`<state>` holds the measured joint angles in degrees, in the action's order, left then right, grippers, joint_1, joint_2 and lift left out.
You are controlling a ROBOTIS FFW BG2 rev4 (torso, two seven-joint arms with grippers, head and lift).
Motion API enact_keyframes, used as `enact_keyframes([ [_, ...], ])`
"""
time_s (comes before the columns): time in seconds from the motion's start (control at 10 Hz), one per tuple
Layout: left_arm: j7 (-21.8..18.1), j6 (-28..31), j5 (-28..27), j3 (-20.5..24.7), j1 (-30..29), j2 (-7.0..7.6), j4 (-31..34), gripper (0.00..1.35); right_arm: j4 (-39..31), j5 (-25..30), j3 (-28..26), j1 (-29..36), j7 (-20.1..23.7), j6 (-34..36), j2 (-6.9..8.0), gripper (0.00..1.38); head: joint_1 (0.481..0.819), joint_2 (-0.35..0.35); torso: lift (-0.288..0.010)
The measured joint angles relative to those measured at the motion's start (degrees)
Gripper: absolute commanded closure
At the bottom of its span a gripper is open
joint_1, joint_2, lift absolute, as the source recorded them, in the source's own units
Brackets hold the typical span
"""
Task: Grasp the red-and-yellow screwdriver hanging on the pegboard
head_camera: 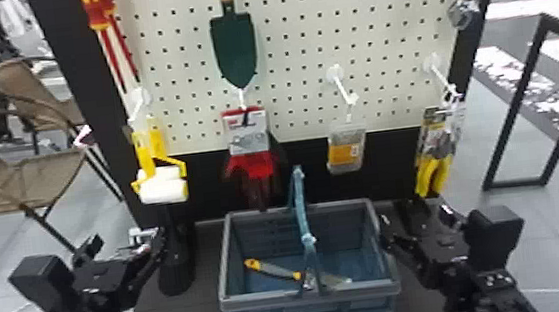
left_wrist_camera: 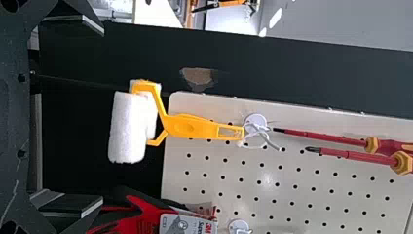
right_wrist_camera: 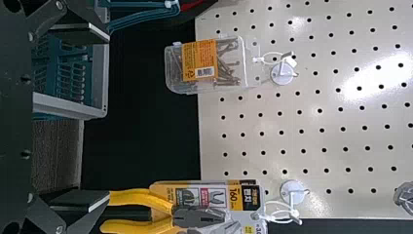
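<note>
The red-and-yellow screwdriver (head_camera: 104,34) hangs at the upper left of the head view, at the left edge of the white pegboard (head_camera: 370,32). It is one of a pair side by side. Their long axes run nearly upright with a slight lean: the yellow-and-red handles are at the top edge, and the thin red shafts point down and a little right toward a white hook (head_camera: 138,98). In the left wrist view the two shafts (left_wrist_camera: 350,155) lie parallel, with their dark tips just short of that hook.

A paint roller (head_camera: 160,181) with a yellow frame and white sleeves hangs from the same hook, directly below the screwdrivers. To its right in the head view a green trowel (head_camera: 233,47) hangs blade down. Lower along the board are red gloves (head_camera: 252,168) with a printed header card, a clear box of screws (head_camera: 345,145) with an orange label, and yellow-handled pliers (head_camera: 436,150) on a printed card. The lettering on these is too small to make out properly.

A blue-grey basket (head_camera: 226,274) sits at lower centre, holding a yellow-handled tool (head_camera: 281,271).

The left gripper (left_wrist_camera: 100,116) sits at the lower left of the head view with its fingers wide apart, holding nothing. It faces the roller and is well below the screwdrivers. The right gripper (right_wrist_camera: 104,117) is at the lower right, also spread wide and holding nothing.
</note>
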<state>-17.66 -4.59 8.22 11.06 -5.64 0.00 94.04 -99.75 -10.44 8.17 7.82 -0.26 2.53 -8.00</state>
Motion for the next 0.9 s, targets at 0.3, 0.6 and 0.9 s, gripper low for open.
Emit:
enact_keyframes([
  [0.3, 0.00, 0.06, -0.12, -0.08, -0.07, 0.00, 0.00, 0.10, 0.00, -0.02, 0.00, 0.00, 0.00, -0.07, 0.00, 0.17, 0.549, 0.000, -0.100],
  [0.6, 0.00, 0.26, -0.13, -0.26, -0.07, 0.00, 0.00, 0.10, 0.00, -0.01, 0.00, 0.08, 0.00, -0.07, 0.00, 0.17, 0.549, 0.000, -0.100],
  [0.9, 0.00, 2.23, 0.46, 0.22, 0.52, 0.14, 2.39, 0.09, -0.13, -0.01, 0.00, 0.17, 0.00, -0.15, 0.00, 0.17, 0.549, 0.000, -0.100],
])
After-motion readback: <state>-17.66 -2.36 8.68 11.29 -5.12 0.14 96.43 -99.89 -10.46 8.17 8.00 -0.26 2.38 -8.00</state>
